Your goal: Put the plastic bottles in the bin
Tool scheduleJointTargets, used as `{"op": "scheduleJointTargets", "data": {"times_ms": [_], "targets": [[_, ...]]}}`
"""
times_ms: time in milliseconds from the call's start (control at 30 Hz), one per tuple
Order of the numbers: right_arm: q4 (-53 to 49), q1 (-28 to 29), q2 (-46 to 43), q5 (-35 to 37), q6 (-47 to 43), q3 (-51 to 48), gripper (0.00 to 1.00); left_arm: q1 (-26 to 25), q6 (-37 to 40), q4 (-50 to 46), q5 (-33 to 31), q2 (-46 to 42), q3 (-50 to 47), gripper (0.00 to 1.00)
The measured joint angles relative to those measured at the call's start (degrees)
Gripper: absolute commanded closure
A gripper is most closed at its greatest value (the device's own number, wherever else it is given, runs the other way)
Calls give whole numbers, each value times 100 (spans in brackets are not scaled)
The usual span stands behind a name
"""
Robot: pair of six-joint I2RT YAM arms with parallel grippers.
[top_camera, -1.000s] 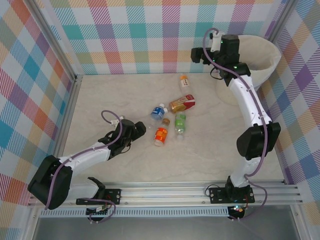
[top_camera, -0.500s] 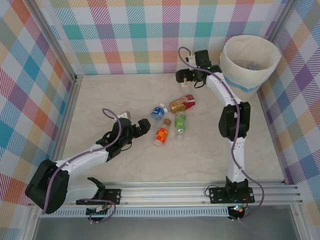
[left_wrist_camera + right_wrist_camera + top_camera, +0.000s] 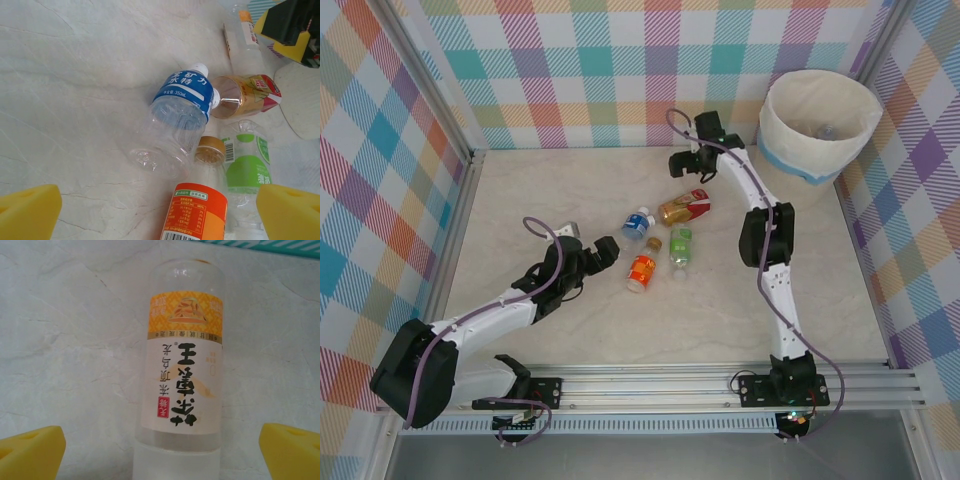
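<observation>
Plastic bottles (image 3: 642, 270) lie clustered centrally. Right gripper (image 3: 688, 160) spreads wide over a cream-labelled bottle (image 3: 182, 385); left gripper (image 3: 590, 243) gapes near the cluster.

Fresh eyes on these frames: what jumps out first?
Four bottles lie in a loose cluster mid-table: the blue-label bottle, red-and-gold bottle, green-label bottle and orange-label bottle. The open left gripper points at them. Further back, the open right gripper hangs over a cream-label bottle, and the big white bin stands in the far right corner.
</observation>
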Motion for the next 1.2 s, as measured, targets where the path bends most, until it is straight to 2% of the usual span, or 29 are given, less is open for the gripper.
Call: {"op": "scheduleJointTargets", "data": {"times_ms": [400,500,633,733,933,1200], "targets": [[-164,0,706,337,68,376,13,0,-83,-37,-131,-94,-103,0],[-94,0,778,339,142,378,26,0,-109,-63,-164,-96,-109,0],[42,0,778,339,254,378,36,0,-149,-131,-188,-111,-109,0],[173,0,765,343,302,313,41,0,-155,-160,-203,-149,-118,0],[1016,0,-160,361,275,-1368,47,0,-168,-151,-203,-168,-142,0],[2286,0,-1716,442,267,-3165,50,0,-168,-146,-184,-168,-166,0]]}}
